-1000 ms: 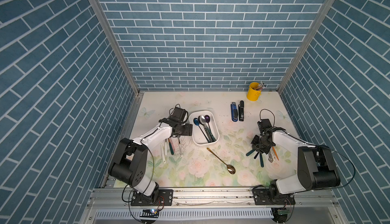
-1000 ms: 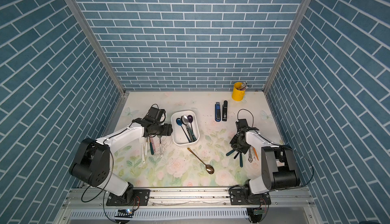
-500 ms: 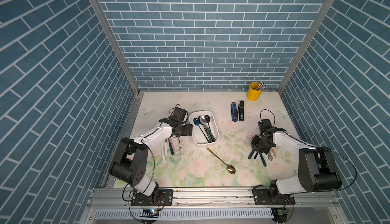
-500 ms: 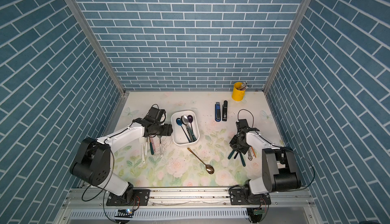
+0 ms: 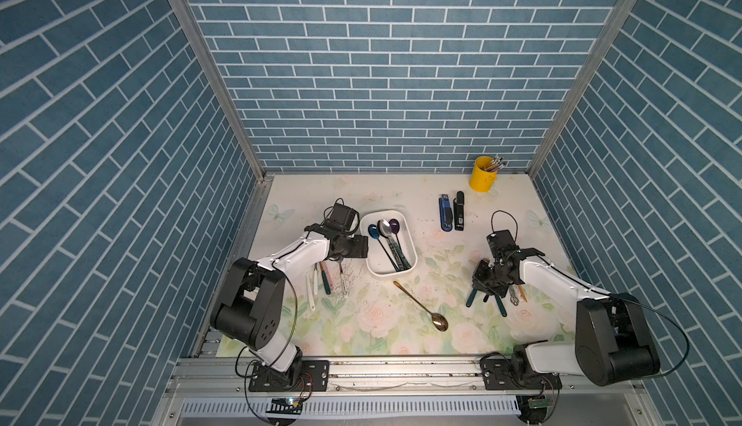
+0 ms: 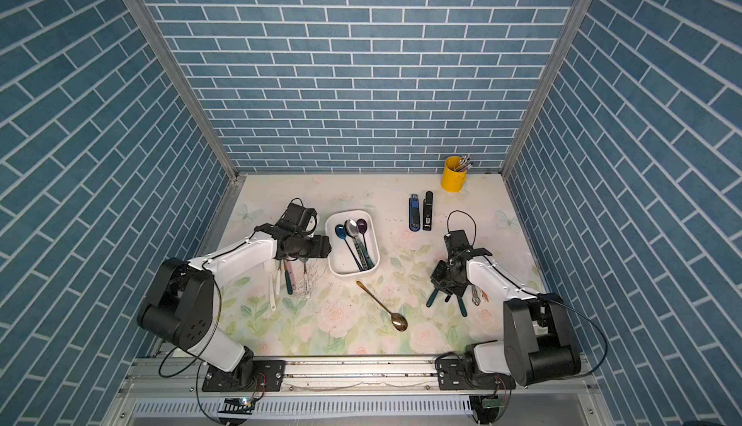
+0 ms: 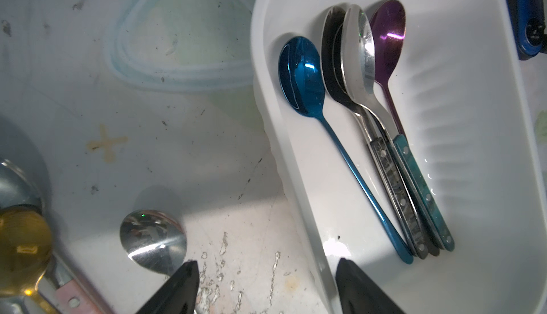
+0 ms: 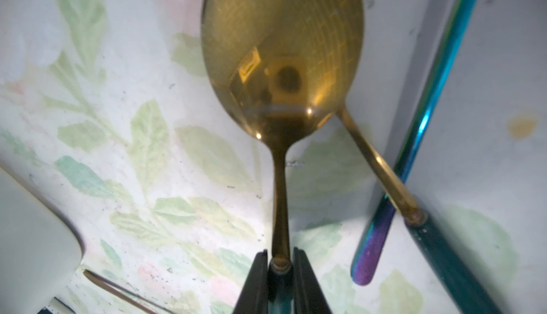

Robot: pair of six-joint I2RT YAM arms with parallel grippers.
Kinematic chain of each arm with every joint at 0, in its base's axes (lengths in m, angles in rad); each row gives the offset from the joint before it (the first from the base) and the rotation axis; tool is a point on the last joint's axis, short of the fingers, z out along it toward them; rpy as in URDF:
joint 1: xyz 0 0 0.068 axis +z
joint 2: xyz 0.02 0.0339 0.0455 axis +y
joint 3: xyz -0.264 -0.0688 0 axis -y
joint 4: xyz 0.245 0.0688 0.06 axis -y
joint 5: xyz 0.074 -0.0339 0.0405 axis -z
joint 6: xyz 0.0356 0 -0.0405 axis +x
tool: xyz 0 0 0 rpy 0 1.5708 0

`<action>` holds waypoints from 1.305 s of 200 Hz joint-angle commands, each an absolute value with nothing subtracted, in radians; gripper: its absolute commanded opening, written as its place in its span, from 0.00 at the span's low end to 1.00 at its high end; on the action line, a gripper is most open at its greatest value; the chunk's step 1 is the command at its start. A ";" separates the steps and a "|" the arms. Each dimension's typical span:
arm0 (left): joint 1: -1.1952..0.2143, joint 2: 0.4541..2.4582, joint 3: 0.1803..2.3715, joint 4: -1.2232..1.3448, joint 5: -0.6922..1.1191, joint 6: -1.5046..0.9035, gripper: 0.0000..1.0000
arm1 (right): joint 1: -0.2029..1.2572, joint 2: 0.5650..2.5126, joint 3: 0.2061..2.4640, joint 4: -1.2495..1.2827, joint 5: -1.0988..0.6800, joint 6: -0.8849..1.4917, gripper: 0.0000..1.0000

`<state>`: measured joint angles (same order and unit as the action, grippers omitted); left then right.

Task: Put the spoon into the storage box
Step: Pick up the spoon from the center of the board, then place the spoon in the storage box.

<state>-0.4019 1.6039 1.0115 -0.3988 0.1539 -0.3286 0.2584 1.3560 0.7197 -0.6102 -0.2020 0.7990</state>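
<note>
The storage box is a shallow white tray on the floral mat, holding blue, silver and purple spoons. In the right wrist view my right gripper is shut on the neck of a spoon with a gold bowl and a teal handle. In both top views that gripper sits low over the mat, right of the box. My left gripper stands open beside the box's left wall, holding nothing.
A long gold spoon lies loose on the mat in front of the box. More cutlery lies left of the box and other pieces beside the held spoon. Two staplers and a yellow cup stand at the back.
My right gripper's jaws have closed on the spoon's neck, and the teal handles under it have shifted slightly. The left arm has not moved.
</note>
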 commanded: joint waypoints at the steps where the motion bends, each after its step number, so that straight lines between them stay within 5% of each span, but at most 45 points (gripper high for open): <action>1: -0.404 1.609 1.033 -0.417 0.155 -0.341 0.79 | 0.286 1.356 0.790 -0.649 -0.191 0.776 0.06; 79: -0.292 1.560 0.983 -0.386 0.254 -0.413 0.79 | 0.469 1.504 1.165 -0.730 -0.129 0.719 0.04; 183: -0.163 1.473 0.825 -0.369 0.314 -0.451 0.79 | 0.703 2.037 1.803 -0.807 -0.191 0.551 0.04; 261: -0.155 1.454 0.796 -0.367 0.315 -0.462 0.79 | 0.741 2.187 1.908 -0.872 -0.204 0.488 0.04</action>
